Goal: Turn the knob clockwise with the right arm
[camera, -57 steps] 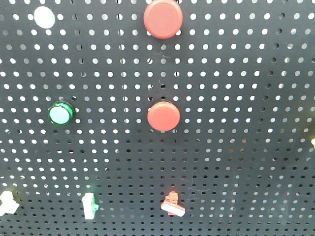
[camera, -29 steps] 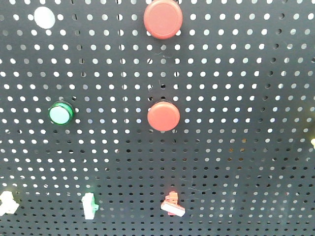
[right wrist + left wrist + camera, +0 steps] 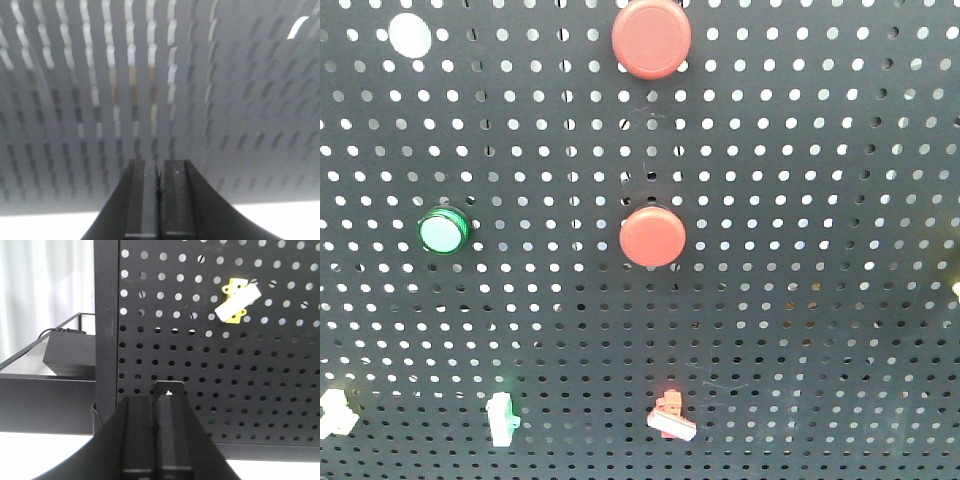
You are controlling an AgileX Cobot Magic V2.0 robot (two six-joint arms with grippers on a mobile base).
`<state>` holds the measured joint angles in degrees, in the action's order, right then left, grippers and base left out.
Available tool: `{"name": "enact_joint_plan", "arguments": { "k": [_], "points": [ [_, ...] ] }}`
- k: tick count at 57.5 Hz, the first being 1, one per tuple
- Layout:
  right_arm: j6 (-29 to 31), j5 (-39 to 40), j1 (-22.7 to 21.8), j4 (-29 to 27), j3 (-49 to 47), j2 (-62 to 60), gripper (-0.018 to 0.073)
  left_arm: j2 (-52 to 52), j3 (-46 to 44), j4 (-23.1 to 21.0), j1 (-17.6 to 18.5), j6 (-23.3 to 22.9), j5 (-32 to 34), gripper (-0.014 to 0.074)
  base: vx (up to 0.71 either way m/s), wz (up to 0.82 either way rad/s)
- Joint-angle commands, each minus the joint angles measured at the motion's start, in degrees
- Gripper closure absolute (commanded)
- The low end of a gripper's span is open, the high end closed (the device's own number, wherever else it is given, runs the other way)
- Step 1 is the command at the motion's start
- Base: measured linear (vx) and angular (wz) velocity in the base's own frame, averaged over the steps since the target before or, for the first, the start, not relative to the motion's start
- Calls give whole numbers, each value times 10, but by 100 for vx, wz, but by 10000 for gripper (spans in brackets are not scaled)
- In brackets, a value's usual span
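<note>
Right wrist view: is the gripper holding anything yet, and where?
Nothing. The right gripper has its jaws closed together with nothing between them, facing the blurred pegboard. The left gripper is likewise shut and empty.

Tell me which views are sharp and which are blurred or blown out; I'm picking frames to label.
Front view: sharp, evenly lit; red buttons and pegboard holes crisp. Left wrist view: mostly sharp, yellow switch clear, the window at left overexposed, left gripper dark. Right wrist view: heavy streaking blur, pegboard holes smeared into streaks, bottom strip blown white; only the right gripper reads clearly.
</note>
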<state>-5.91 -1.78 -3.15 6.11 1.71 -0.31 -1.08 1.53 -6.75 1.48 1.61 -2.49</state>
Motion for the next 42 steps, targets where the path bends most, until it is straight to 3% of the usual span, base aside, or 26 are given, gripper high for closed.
{"name": "enact_joint_plan", "arguments": {
  "k": [1,42],
  "points": [
    [6,39,-4,8,4,-9,568,0,7,-4,-1,-6,47,603,0,0],
    [6,37,-4,8,4,-10,568,0,7,-4,-1,-6,47,603,0,0]
  ]
}}
